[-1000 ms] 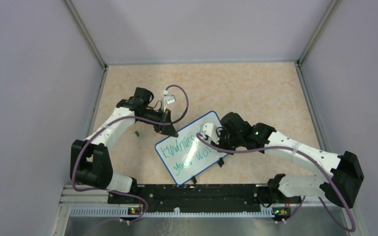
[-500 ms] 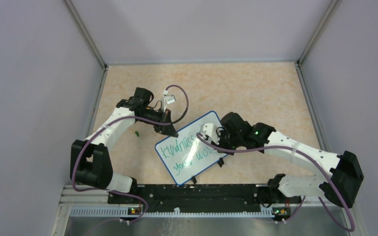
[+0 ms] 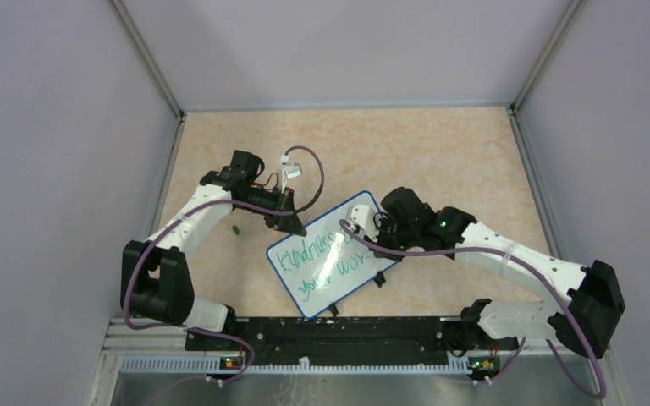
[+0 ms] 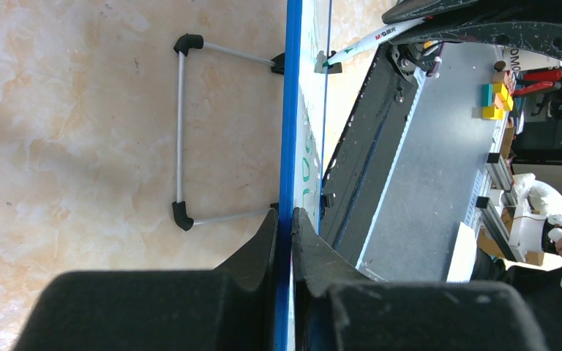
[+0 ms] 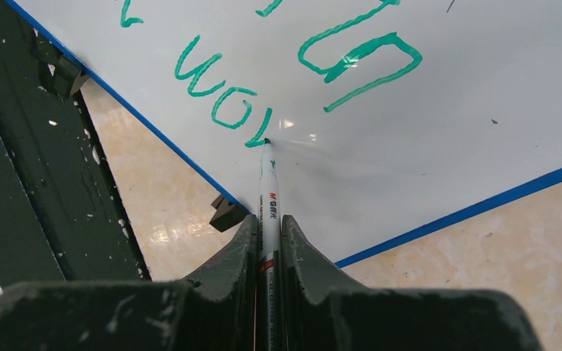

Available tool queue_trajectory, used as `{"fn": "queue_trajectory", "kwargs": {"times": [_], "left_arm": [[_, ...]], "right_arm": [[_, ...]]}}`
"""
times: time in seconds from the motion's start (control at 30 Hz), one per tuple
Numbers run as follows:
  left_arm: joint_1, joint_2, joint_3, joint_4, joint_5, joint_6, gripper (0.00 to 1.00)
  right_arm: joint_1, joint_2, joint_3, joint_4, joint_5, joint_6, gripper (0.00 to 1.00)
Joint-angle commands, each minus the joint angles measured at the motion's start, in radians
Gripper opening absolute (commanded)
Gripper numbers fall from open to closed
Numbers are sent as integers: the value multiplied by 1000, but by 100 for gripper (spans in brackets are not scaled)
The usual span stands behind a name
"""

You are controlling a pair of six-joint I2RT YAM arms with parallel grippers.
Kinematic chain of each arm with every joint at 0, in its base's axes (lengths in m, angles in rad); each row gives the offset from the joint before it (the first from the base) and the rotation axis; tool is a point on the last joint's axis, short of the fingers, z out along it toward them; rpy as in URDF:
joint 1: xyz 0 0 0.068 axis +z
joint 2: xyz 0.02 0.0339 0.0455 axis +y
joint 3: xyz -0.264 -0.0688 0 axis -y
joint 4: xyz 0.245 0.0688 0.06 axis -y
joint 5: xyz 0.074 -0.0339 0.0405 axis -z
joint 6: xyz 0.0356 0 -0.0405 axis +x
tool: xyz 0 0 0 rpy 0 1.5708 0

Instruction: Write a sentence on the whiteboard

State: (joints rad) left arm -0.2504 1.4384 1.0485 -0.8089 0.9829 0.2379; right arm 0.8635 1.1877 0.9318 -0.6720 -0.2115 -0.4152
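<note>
Right gripper [image 5: 267,223] is clamped tight on the marker [image 5: 268,183], barrel running straight out between the jaws, tip touching the whiteboard [image 3: 338,292] at the tail of the last green letter. Left gripper [image 4: 284,213] is pinched on the board's blue rim at the upper-left edge, bracing it. Neither is free.

Key relation, top view: the board's long axis runs from 8 o'clock to 2 o'clock, and the writing follows it. The unwritten strip of the lower line lies at about 2 o'clock from the tip, toward the board's right corner. The right arm is the nearer one there and sits right over it, so I'd judge that arm carries the next stroke while the left only steadies.

Board sits centre-near on the table, just beyond the arm bases, between the two grippers. From the left wrist it shows edge-on with a wire stand [image 4: 181,139] behind, so I read it as propped, not flat.

The sentence [image 3: 322,258] is green script in two lines, upper one partly hidden by the right arm, lower one reading "your wor". Last word looks unfinished. Surface is glossy white, with faint smudging near the tip.
</note>
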Motion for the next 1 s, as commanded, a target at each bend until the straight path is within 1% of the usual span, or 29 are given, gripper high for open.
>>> {"fn": "queue_trajectory", "kwargs": {"times": [0.0,0.47,0.73,0.97], "left_arm": [[-26,30,-42,0,-118,26,0],[-26,33,-42,0,-119,24,0],[-27,37,-42,-2,-115,26,0],[-27,38,-41,-1,-112,28,0]], "right_arm": [[-13,11,49,49,19,2,0],[-59,3,64,29,6,-4,0],[-58,-45,62,-42,-108,-28,0],[-66,-74,17,-34,-73,-13,0]]}}
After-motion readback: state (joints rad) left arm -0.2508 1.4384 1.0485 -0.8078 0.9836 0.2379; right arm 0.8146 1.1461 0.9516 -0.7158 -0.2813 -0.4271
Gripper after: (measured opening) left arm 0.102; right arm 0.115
